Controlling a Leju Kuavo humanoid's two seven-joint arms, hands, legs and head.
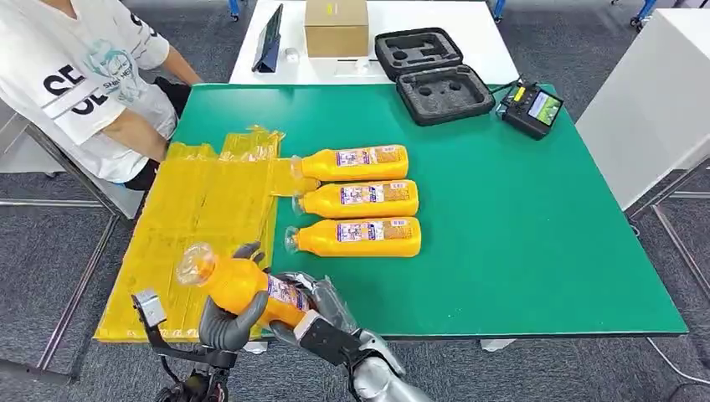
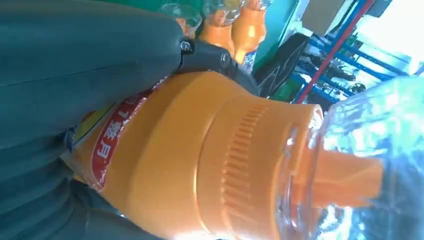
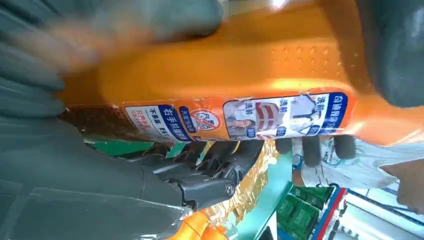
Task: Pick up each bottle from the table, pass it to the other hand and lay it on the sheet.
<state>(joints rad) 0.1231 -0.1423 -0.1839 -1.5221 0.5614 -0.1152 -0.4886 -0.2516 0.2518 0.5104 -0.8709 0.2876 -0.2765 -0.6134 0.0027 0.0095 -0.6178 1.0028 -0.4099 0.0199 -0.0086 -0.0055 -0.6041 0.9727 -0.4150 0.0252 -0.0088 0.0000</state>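
Both hands grip one orange bottle [image 1: 243, 289] at the table's near edge, over the yellow sheet [image 1: 205, 226]: your left hand [image 1: 228, 322] wraps its middle, your right hand [image 1: 314, 314] its base. Release early and it may roll off the edge. It's glossy, labelled, with a clear cap.

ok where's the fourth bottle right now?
In the head view the fourth bottle is off the table, held between both robot hands, left and right, above the sheet's near corner, cap pointing left.
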